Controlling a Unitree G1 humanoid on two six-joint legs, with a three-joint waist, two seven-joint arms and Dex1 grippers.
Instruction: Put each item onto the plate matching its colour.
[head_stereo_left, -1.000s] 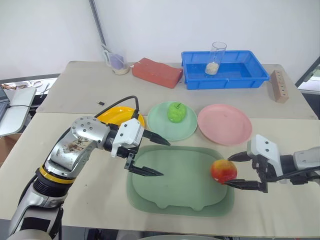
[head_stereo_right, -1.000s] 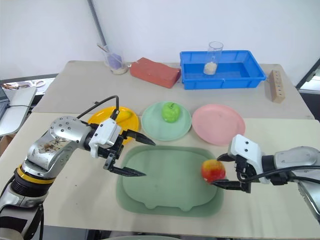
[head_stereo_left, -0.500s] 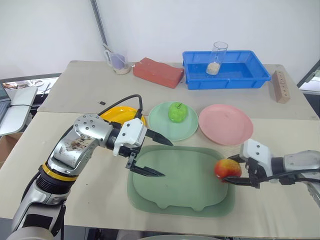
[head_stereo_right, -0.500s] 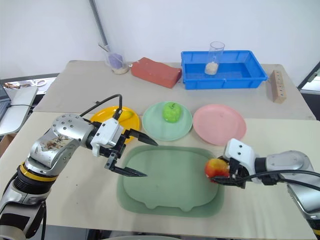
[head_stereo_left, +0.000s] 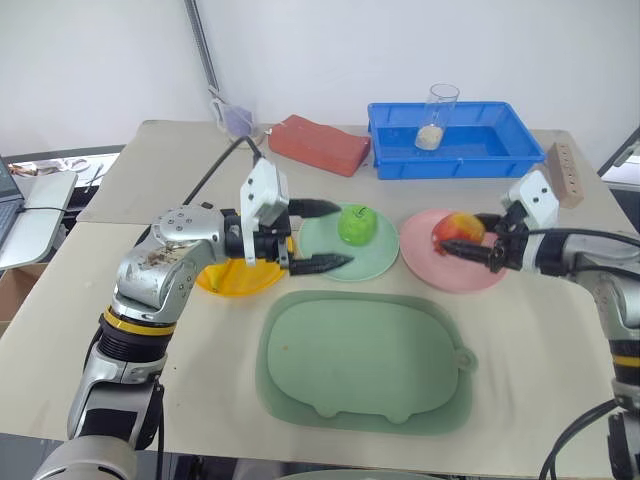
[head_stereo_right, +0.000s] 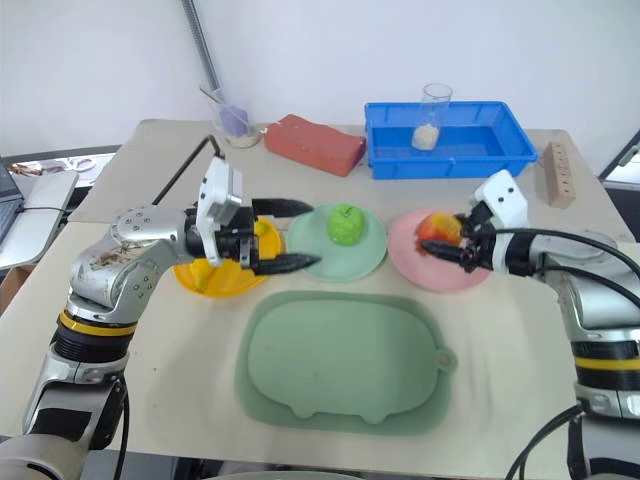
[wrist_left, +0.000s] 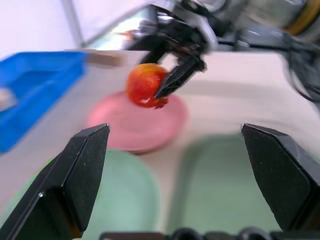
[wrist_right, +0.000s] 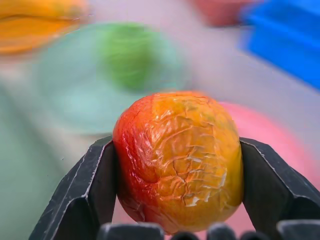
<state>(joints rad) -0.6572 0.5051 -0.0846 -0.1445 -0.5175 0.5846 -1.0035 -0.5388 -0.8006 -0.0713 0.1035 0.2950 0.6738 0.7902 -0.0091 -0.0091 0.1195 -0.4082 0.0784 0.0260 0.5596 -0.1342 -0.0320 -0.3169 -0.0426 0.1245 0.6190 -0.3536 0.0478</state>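
Note:
My right gripper (head_stereo_right: 447, 238) is shut on the red-and-yellow apple (head_stereo_left: 457, 228), which hangs just above the pink plate (head_stereo_left: 440, 274). Its black fingers (wrist_right: 85, 200) press on both sides of the apple. The green apple (head_stereo_left: 355, 224) sits on the mint green plate (head_stereo_left: 377, 257). My left gripper (head_stereo_left: 341, 234) is open and level, pointing right over that plate's left edge, close beside the green apple, holding nothing. The yellow plate (head_stereo_left: 236, 281) lies under my left hand. The banana (head_stereo_right: 260, 229) on it is mostly hidden.
A large dull-green tray (head_stereo_left: 360, 360) lies at the table's front. At the back stand a blue bin (head_stereo_left: 480, 150) holding a glass cup (head_stereo_left: 434, 115), a red brick (head_stereo_left: 315, 144), a small cup (head_stereo_left: 233, 122) and a wooden block (head_stereo_left: 560, 172).
My right gripper closed on the red-and-yellow apple at the tray's right edge and carried it up and back over the pink plate. My left gripper moved from above the tray to the mint plate.

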